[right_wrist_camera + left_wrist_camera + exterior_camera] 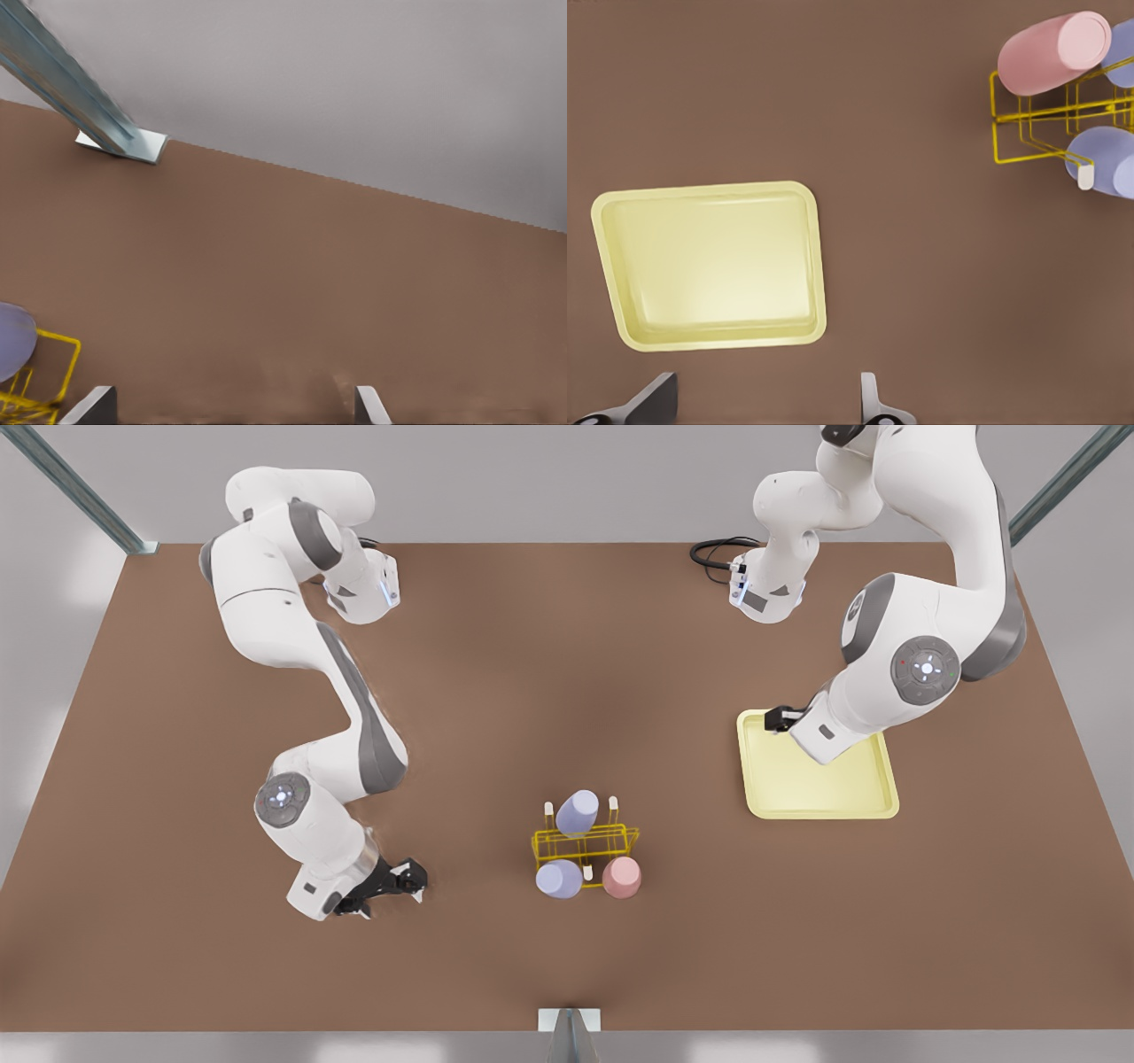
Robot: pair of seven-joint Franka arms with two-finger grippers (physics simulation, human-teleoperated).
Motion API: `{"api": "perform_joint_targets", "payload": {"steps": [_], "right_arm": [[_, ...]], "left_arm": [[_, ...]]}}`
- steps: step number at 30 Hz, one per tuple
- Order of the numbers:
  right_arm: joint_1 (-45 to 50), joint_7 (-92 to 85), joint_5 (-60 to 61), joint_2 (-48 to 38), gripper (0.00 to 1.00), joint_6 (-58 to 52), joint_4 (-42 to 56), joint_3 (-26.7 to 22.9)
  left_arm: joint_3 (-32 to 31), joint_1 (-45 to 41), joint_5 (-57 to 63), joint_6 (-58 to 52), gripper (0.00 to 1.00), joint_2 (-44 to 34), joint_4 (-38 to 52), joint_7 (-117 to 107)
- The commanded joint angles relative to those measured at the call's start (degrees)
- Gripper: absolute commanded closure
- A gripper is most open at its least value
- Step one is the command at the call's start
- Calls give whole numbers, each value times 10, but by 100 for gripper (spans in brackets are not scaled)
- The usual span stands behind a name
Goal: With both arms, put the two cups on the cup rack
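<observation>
All three cups [622, 876] racked, well apart from right gripper [400, 881]

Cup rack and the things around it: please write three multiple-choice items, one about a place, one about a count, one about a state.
1. Where is the left tool?
A. over the yellow tray
B. beside the cup rack
C. at the table's edge

2. How many cups are on the cup rack?
A. one
B. two
C. three

3. The right tool is:
A. shut on a cup
B. open and empty
C. shut on the rack

Answers:
1 A, it sits above the tray's corner.
2 C, the pink cup and two lavender cups.
3 B, its fingers stand apart with nothing between.
</observation>
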Motion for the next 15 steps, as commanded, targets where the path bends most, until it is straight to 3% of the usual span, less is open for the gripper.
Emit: {"api": "perform_joint_targets", "payload": {"steps": [1, 4, 6, 8, 15], "right_arm": [[-35, -11, -112, -26, 0, -211, -5, -27], [-101, -102, -39, -83, 0, -272, -14, -22], [-143, -113, 6, -270, 0, -292, -173, -23], [-145, -109, 25, -362, 0, -309, -243, -25], [-151, -103, 50, -362, 0, -334, -237, -29]], "left_arm": [[0, 0, 0, -11, 0, -1, 0, 13], [0, 0, 0, -11, 0, -1, 0, 13], [0, 0, 1, -10, 0, -1, -1, 13], [0, 0, 1, -10, 0, 0, -1, 13], [-2, -1, 1, -16, 0, 0, -1, 11]]}}
